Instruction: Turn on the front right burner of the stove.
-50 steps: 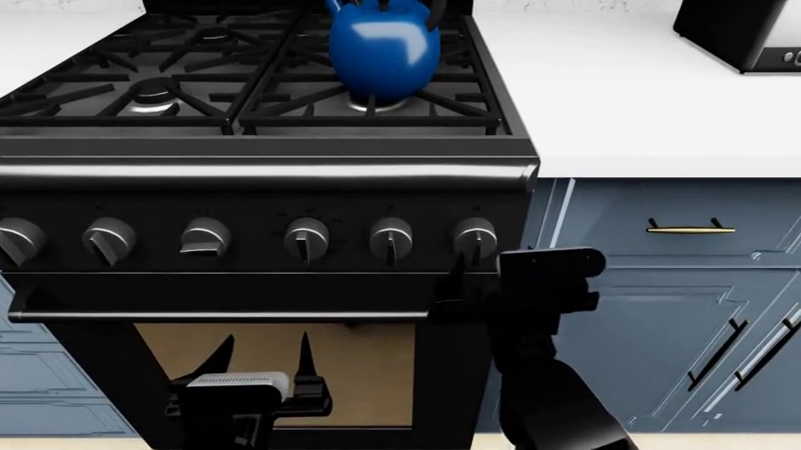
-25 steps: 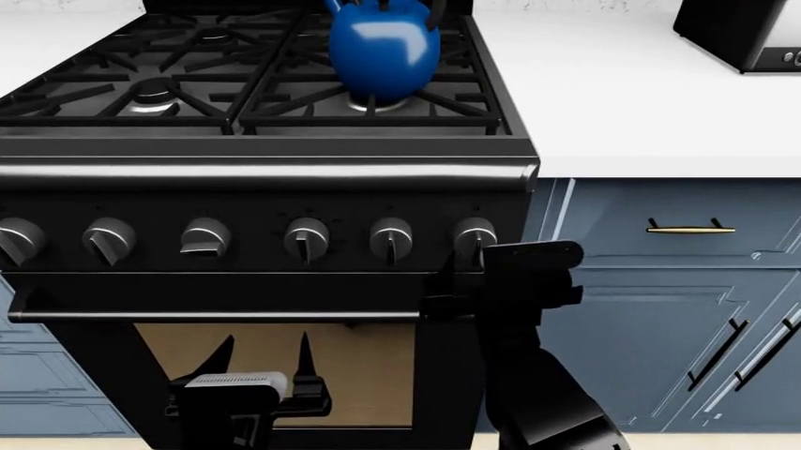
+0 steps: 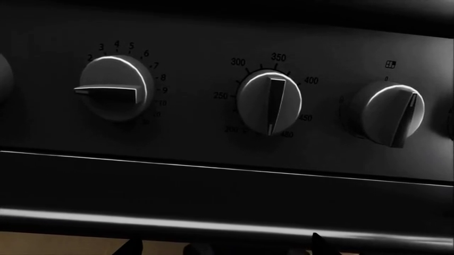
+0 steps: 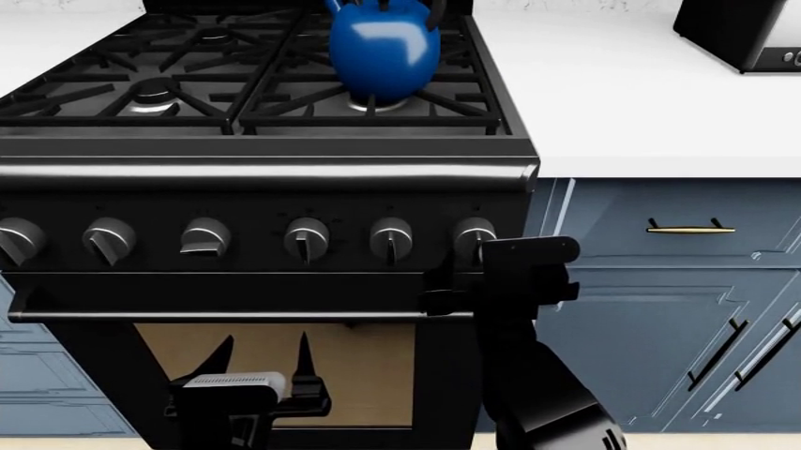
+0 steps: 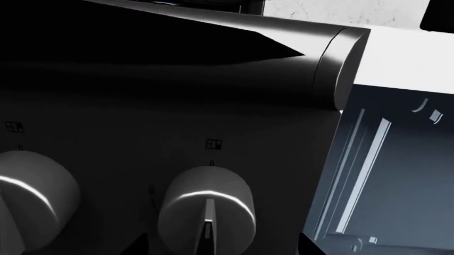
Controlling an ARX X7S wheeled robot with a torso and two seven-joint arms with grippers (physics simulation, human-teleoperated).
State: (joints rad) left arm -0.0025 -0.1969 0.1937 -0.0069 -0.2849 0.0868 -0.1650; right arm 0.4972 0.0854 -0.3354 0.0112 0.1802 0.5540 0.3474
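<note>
Right gripper at stove knob.

Blue kettle, white countertop, blue cabinets, black appliance.

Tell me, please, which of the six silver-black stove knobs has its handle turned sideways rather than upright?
The third silver-black knob from the left: its bar handle lies horizontal, while the other five stand roughly upright.

Black stove, six knobs; front right burner unlit under blue kettle
</note>
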